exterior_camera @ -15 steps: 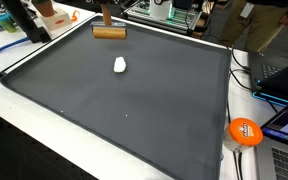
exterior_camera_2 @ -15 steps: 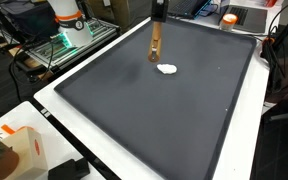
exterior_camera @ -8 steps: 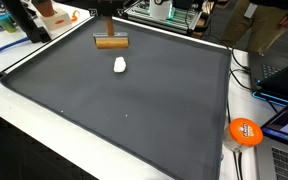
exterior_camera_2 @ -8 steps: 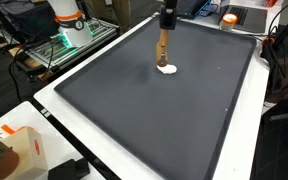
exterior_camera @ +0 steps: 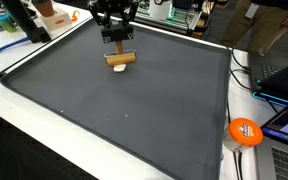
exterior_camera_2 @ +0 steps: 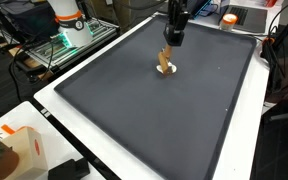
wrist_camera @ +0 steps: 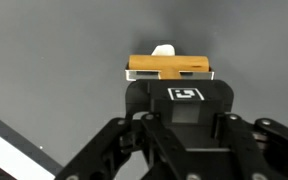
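My gripper (exterior_camera: 119, 47) is shut on a brown wooden roller (exterior_camera: 121, 58) and carries it low over the dark mat (exterior_camera: 134, 120). In both exterior views the roller hangs right over a small white lump (exterior_camera: 118, 69), which peeks out from under it. From the far side of the mat the gripper (exterior_camera_2: 170, 42) comes down, with the roller held level over the white lump (exterior_camera_2: 165, 71). Whether they touch I cannot tell. In the wrist view the roller (wrist_camera: 169, 67) lies crosswise at the gripper (wrist_camera: 170, 79) tips, and the white lump (wrist_camera: 164, 49) shows just beyond it.
An orange disc (exterior_camera: 244, 131) and laptops (exterior_camera: 284, 85) lie past one edge of the mat. A black stand (exterior_camera: 24, 20) and an orange-white item (exterior_camera: 52, 14) sit at a far corner. A box and plant (exterior_camera_2: 9, 145) stand near another corner.
The gripper has lowered the wooden roller toward the white lump, which the roller now partly covers.
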You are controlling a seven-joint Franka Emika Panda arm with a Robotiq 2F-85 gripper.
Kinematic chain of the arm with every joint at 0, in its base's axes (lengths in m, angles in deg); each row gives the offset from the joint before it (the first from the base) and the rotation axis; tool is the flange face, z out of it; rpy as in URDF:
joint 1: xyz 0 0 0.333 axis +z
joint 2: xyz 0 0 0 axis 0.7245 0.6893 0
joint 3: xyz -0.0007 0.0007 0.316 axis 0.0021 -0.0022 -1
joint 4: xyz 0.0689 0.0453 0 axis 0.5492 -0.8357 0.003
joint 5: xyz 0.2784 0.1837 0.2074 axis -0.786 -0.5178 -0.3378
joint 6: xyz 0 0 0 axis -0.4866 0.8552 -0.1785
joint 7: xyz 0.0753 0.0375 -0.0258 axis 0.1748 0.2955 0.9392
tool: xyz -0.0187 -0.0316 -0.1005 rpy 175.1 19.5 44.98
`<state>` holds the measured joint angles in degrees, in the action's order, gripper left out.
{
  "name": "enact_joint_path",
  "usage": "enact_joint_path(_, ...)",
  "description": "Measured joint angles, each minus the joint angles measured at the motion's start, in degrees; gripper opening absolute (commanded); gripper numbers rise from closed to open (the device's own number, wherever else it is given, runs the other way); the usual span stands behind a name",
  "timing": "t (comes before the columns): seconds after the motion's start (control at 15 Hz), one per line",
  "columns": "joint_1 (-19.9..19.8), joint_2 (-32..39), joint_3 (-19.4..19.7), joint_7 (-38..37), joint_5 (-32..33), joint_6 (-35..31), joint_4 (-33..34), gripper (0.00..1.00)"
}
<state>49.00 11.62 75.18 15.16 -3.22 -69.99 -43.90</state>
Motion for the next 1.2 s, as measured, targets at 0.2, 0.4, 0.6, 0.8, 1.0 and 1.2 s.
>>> enact_joint_path(0.2, 0.0, 0.3, -0.1, 0.0, 0.1, 0.2, 0.2, 0.22)
enact_joint_path(0.4, 0.0, 0.5, -0.1, 0.0, 0.5, 0.6, 0.2, 0.22)
enact_joint_path(0.6, -0.2, 0.8, 0.0, -0.1, 0.9, 1.2, 0.3, 0.22)
enact_joint_path(0.8, -0.5, 1.0, 0.2, -0.2, 0.9, 1.5, 0.3, 0.22)
enact_joint_path(1.0, -0.8, 1.2, 0.2, -0.2, 0.9, 1.8, 0.3, 0.22)
enact_joint_path(1.2, -1.0, 1.6, 0.3, -0.2, 0.9, 2.3, 0.7, 0.22)
